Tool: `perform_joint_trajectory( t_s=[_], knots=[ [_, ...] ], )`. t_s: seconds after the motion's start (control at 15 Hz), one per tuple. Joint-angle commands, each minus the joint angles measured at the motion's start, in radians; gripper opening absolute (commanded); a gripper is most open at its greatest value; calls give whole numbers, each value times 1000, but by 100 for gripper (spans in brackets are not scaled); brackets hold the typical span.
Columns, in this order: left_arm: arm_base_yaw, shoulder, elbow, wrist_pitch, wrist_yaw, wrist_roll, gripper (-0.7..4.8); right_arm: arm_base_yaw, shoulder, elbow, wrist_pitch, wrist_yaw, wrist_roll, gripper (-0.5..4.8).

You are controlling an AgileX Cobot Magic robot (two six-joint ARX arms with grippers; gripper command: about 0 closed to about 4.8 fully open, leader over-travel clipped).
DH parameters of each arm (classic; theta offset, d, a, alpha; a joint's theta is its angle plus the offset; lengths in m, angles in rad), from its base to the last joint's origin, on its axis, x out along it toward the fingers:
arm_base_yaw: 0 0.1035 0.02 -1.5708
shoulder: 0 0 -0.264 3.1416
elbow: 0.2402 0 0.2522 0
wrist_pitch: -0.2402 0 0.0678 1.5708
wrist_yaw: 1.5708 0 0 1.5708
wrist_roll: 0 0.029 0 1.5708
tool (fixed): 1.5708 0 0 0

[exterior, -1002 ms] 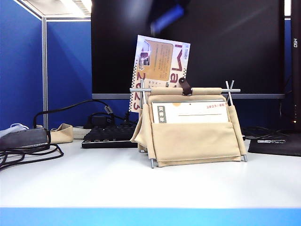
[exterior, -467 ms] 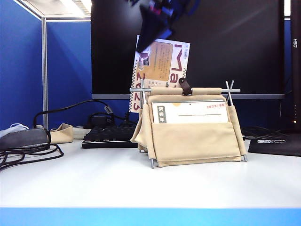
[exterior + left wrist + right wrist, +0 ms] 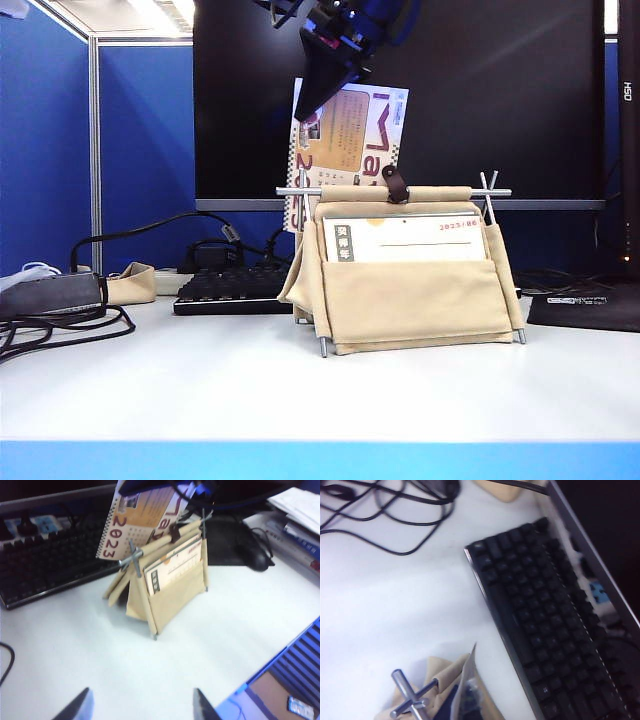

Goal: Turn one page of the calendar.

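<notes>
Calendar: one calendar (image 3: 410,270) stands on the white counter (image 3: 300,390), in front of the black monitor (image 3: 500,90). Its cloth pouch hangs on a thin silver rod frame.
Page: one page (image 3: 360,135) sticks up above the calendar's top rod, behind the small brown strap (image 3: 395,183). It leans a bit and shows big red letters and "2023".
Right pincer: it (image 3: 310,100) comes down from above the calendar and is pinched together on the page's top corner, the one away from the strap.
Left pincer: it (image 3: 140,707) hangs over the bare counter, well apart from the calendar. Its two tips are apart and hold nothing.
Open room: in front of the calendar the counter is bare up to its blue front edge (image 3: 320,460). Behind the calendar it is tight, with the keyboard (image 3: 230,290) and the monitor close.
Left wrist view only: it shows a dark mouse (image 3: 257,560) and a stack of papers (image 3: 300,510) past the calendar, and the blue edge of the counter close by.
Right wrist view only: it looks down on the keyboard (image 3: 550,620), loose black cables (image 3: 385,510) and the crossed rod end (image 3: 407,695) of the calendar. The page shows there as a thin edge (image 3: 467,672).
Outside view only: it shows the next sheet (image 3: 405,240) in the pouch, with red print at its top.
Count: two pincers, one calendar, one raised page, one keyboard, one monitor.
</notes>
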Motion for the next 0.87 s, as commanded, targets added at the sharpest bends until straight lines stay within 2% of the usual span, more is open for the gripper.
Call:
perform_joint_trajectory(
  t_s=[0.07,0.33,0.6,0.87],
  knots=[
    [1,-2,-1,56,4,-3,264,-15,-5,5,6,2,96,-7],
    [1,-2,-1,61,4,-3,264,-68,-11,5,3,-106,188,-7],
    [1,-1,-4,63,0,34,264,-84,-62,5,50,-113,269,-7],
    [1,0,-36,110,1,31,264,-85,-103,5,54,-126,338,-7]
  ],
)
